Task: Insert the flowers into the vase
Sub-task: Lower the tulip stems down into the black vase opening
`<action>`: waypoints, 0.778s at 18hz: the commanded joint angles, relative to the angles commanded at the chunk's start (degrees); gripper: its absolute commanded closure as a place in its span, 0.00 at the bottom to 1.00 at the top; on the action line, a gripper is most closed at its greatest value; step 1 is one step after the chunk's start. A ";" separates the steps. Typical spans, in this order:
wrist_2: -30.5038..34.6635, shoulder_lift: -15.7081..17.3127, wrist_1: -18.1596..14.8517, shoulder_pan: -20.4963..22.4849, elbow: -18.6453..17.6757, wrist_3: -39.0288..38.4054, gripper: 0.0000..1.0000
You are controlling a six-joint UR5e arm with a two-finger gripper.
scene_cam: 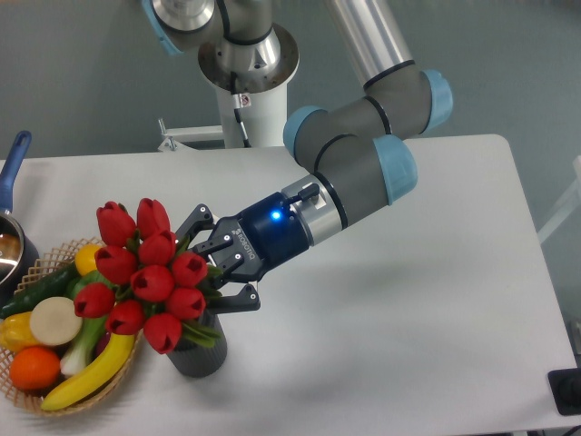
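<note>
The flowers (145, 272), a tight bunch of glossy red tulip buds with green leaves, are held up in my gripper over the vase (200, 357), leaning to the left over the basket. The vase is a short dark grey ribbed cup near the table's front edge; the buds and leaves cover its mouth. My gripper (218, 262) reaches in from the right, just behind and right of the bunch above the vase. Its jaws are partly open, one finger (196, 221) above and one finger (243, 298) below. The stems between them are hidden by buds.
A woven wicker basket (27, 404) with toy fruit and vegetables sits at the front left, below the bunch. A pot with a blue handle (13, 163) is at the left edge. The robot base (247, 64) stands at the back. A black object (567, 391) sits front right.
</note>
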 joint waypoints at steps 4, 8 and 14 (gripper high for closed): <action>0.00 -0.35 0.00 0.00 -0.88 0.09 0.61; 0.09 -1.05 0.00 0.00 -1.41 0.18 0.61; 0.35 -2.72 0.00 0.09 -2.46 2.90 0.61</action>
